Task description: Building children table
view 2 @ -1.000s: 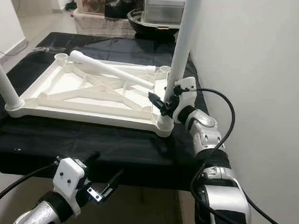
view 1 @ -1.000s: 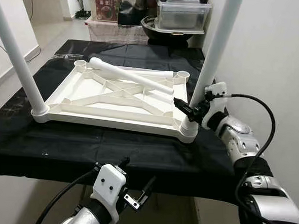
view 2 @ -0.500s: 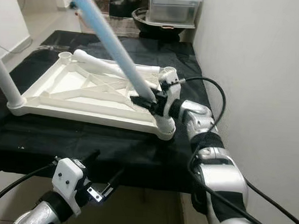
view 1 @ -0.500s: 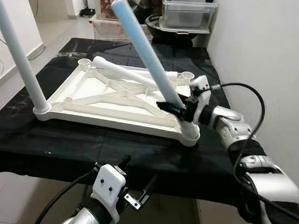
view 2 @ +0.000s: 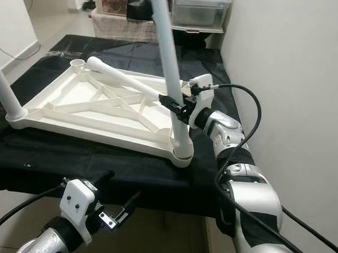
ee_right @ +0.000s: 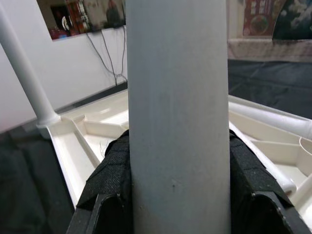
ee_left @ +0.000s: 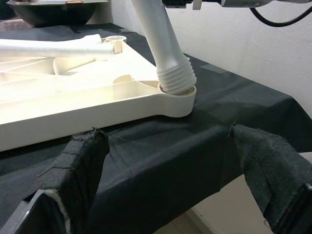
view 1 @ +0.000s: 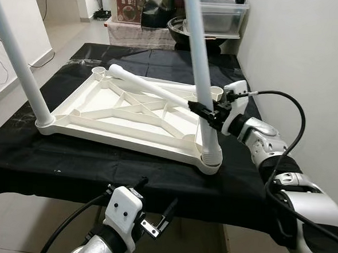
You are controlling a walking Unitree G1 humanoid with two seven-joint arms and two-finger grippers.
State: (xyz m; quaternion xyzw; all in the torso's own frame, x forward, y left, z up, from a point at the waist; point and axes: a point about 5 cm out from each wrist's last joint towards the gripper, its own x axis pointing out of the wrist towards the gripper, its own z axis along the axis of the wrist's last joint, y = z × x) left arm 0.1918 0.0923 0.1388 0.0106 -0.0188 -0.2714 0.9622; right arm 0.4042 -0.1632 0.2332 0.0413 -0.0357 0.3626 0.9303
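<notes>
Left eye view: right claw (view 1: 203,110) grips table leg (view 1: 197,59), its threaded end seated in the tabletop (view 1: 106,114) corner socket (view 1: 210,160). Loose leg (view 1: 148,86) lies inside the upturned tabletop. Left claw (view 1: 152,214) hangs wide in front of the counter (view 1: 69,166).

Both upright legs (view 1: 197,59) run off the top edge — their upper ends apparently unseen.

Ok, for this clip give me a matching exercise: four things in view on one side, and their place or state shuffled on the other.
Things:
1. right gripper
2. left gripper
3. loose leg
4. far-left leg

States:
A. lying across the upturned tabletop
B. open, in front of the black cloth's near edge
C. standing in its corner socket, ungripped
D. shut on the near-right leg, which leans slightly in its socket

Pairs: 1-D, 2-B, 3-A, 4-C
</notes>
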